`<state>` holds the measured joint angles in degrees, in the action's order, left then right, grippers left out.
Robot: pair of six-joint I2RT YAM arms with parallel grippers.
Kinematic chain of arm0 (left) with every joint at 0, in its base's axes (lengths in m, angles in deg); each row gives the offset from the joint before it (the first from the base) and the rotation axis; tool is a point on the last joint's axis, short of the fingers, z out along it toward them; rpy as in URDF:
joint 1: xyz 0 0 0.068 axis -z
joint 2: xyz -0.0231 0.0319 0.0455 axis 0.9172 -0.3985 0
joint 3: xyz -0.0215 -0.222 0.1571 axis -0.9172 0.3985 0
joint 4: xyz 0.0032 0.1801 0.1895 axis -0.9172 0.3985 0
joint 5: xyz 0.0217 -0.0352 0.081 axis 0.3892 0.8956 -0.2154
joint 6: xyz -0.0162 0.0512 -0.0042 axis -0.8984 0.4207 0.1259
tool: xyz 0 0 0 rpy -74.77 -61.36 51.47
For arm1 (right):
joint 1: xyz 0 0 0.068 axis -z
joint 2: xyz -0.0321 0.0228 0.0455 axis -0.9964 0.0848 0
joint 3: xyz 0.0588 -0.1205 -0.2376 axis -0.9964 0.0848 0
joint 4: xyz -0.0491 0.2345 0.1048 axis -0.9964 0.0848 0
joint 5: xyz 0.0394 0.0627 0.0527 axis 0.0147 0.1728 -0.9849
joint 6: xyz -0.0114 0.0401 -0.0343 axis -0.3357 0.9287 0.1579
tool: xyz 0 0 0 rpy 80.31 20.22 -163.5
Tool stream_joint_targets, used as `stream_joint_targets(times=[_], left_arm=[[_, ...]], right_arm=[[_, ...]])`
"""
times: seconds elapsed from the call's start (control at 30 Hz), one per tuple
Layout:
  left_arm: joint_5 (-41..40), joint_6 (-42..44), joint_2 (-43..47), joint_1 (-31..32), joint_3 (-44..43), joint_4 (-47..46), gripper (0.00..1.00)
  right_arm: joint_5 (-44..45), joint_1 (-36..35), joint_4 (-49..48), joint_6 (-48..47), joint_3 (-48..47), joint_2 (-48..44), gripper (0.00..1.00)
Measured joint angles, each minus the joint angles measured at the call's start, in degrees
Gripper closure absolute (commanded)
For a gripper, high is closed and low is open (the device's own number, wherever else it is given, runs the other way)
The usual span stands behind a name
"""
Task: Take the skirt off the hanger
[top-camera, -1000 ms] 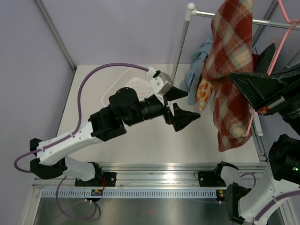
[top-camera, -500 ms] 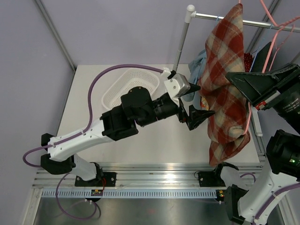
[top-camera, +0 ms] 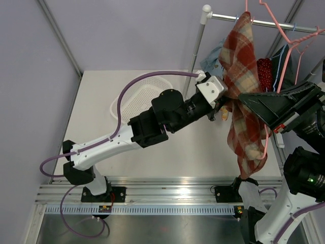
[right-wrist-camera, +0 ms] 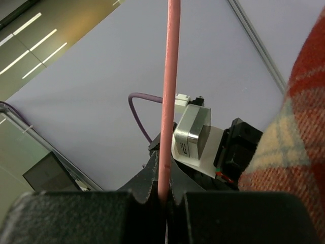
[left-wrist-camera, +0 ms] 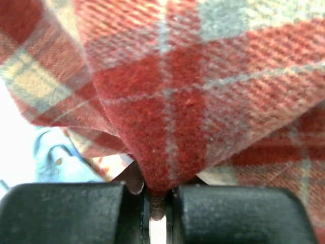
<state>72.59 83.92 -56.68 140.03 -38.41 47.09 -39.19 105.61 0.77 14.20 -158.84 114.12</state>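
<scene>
Plaid skirt (top-camera: 242,76) is pinched at a fold by the left gripper (left-wrist-camera: 158,203) (arm stretched up toward the rack (top-camera: 199,40)), while the pink hanger (right-wrist-camera: 167,101) is clamped by the right gripper (right-wrist-camera: 165,201).

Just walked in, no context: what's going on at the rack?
The left gripper is shut on a fold of the plaid skirt. The right gripper is shut on the wire of the pink hanger. The skirt is not off yet: it hangs on the hanger, held off the rail. A white basket sits on the table, untouched.
</scene>
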Motion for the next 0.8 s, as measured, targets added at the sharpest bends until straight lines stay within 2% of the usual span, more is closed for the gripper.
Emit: stream_joint_targets(times=[0.13,0.3,0.37,0.47,0.57,0.7,0.8], left_arm=[[-4.6,0.2,2.6,-0.3,3.2,-1.5,1.0],[-10.5,2.6,13.6,-1.8,12.4,0.0,1.0],[-10.4,1.9,17.8,-6.7,13.0,1.4,1.0],[-8.6,-1.3,21.7,-19.4,12.7,3.2,1.0],[-6.3,-4.7,21.2,-32.3,9.5,6.2,1.0],[-1.6,-9.3,18.4,-42.4,6.7,9.9,1.0],[-0.4,-11.9,15.7,-48.8,5.4,13.0,1.0]], right_arm=[[0.1,-0.8,4.1,-3.1,0.5,0.0,1.0],[0.3,-1.0,12.4,-9.1,0.4,0.1,1.0],[0.7,-1.0,16.2,-11.8,0.4,0.2,1.0],[0.6,-1.3,21.7,-15.2,0.6,0.3,1.0],[0.4,-1.6,28.2,-19.3,0.9,0.3,1.0],[1.5,-2.0,36.1,-25.0,2.7,0.3,1.0],[6.0,-2.0,41.5,-29.3,3.3,0.8,1.0]])
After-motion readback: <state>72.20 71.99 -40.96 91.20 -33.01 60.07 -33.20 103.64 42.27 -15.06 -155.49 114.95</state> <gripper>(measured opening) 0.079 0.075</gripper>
